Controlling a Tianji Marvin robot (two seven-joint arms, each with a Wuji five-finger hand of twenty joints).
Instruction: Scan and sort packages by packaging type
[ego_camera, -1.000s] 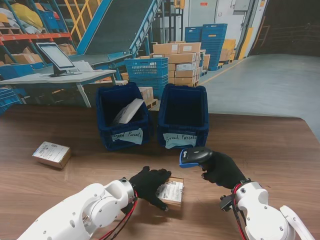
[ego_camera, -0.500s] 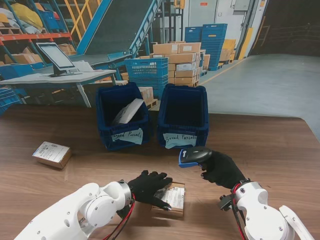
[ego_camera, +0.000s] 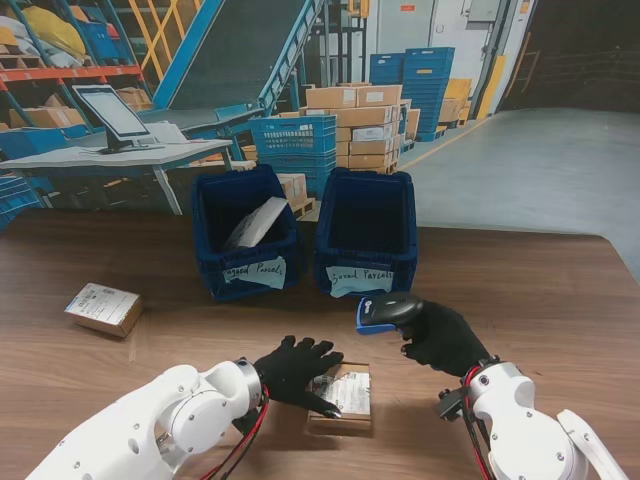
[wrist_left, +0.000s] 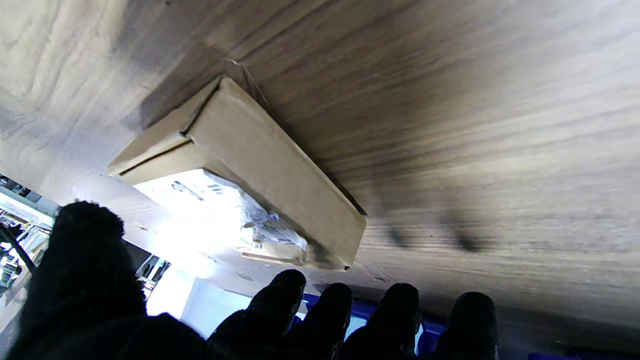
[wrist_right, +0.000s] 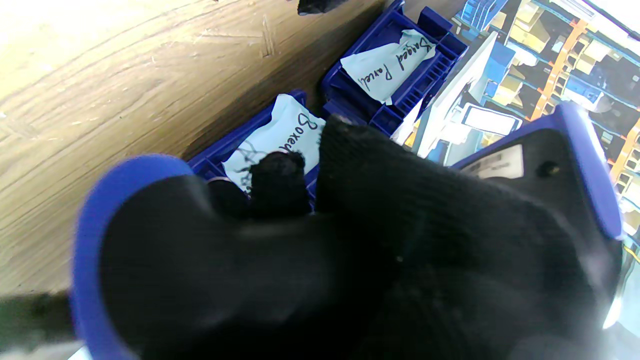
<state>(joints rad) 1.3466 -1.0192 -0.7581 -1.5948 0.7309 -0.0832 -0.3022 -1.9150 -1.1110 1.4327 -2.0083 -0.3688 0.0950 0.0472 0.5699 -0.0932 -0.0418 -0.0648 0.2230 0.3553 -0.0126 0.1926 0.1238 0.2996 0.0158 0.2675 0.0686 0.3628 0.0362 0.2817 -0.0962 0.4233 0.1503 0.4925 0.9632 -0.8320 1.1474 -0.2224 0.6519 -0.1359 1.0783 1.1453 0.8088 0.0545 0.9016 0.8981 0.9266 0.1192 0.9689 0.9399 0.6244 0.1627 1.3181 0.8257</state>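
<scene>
The wooden counter (ego_camera: 560, 300) carries two blue bins at about twelve o'clock: the left bin (ego_camera: 245, 235), labelled for bagged parcels, already holds a pale bag (ego_camera: 258, 222), and the right bin (ego_camera: 367, 230), labelled for boxed parcels, looks empty from here. A second cardboard box (ego_camera: 103, 308) lies well apart at about nine o'clock. The box in hand (ego_camera: 342, 397) lies flat on the counter at six o'clock, its white label facing up. The left hand (ego_camera: 295, 368) rests spread at the box's left edge, fingers (wrist_left: 280, 295) apart and holding nothing; whether they touch the label I cannot tell. The right hand (ego_camera: 445, 338) is closed around the scanner (ego_camera: 385, 313), whose blue-edged head hangs just beyond the box at about one o'clock. To scan well, I judge the left fingers should stay off the label while steadying the box, and the scanner head should tilt down toward six o'clock until it faces the label squarely. Afterwards, this box should go in the right bin.
</scene>
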